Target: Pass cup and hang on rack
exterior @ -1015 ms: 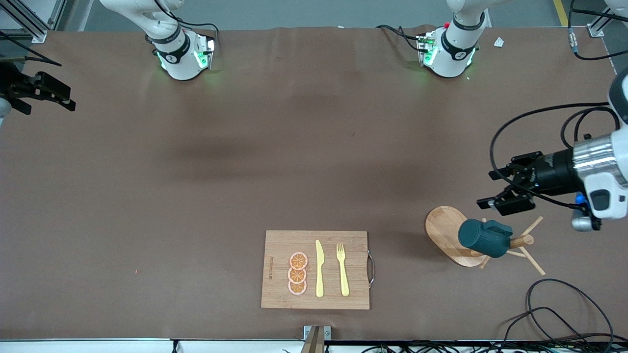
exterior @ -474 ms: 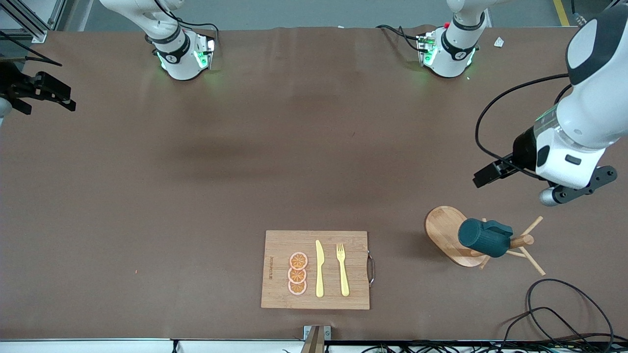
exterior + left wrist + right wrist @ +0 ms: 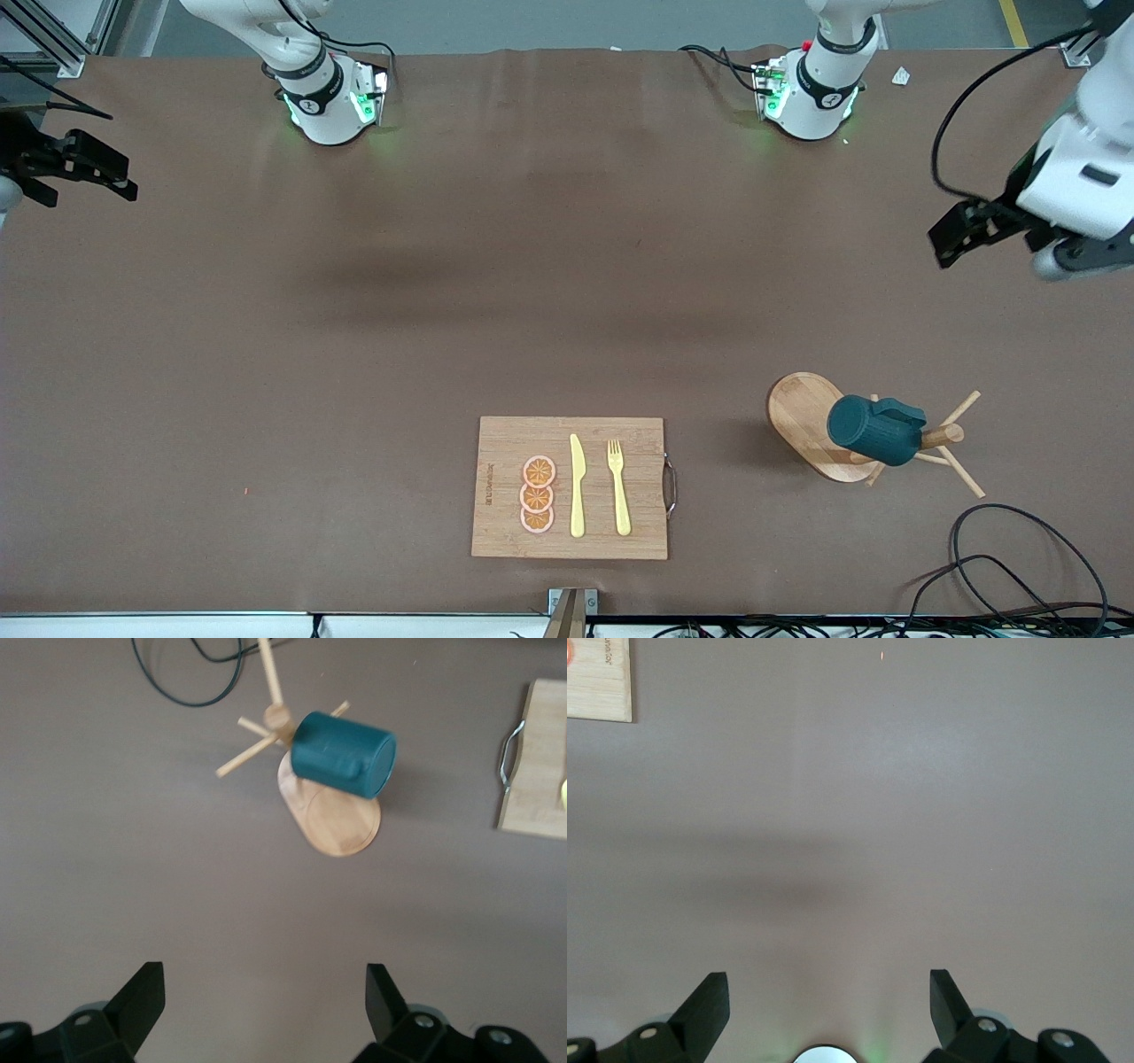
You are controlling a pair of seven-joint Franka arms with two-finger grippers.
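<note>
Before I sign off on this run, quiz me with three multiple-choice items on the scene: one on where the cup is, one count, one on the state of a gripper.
1. Where is the cup?
A. hung on the rack
B. flat on the cutting board
C. held in the right gripper

2. How many orange slices lie on the cutting board?
A. one
B. three
C. five

3. What state is the left gripper in?
A. shut on the cup
B. shut on a fork
C. open, holding nothing

Answers: 1 A, the cup sits on a peg of the rack, off the table. 2 B, three orange slices lie in a row beside the yellow knife. 3 C, its fingers stand wide apart over bare table.
</note>
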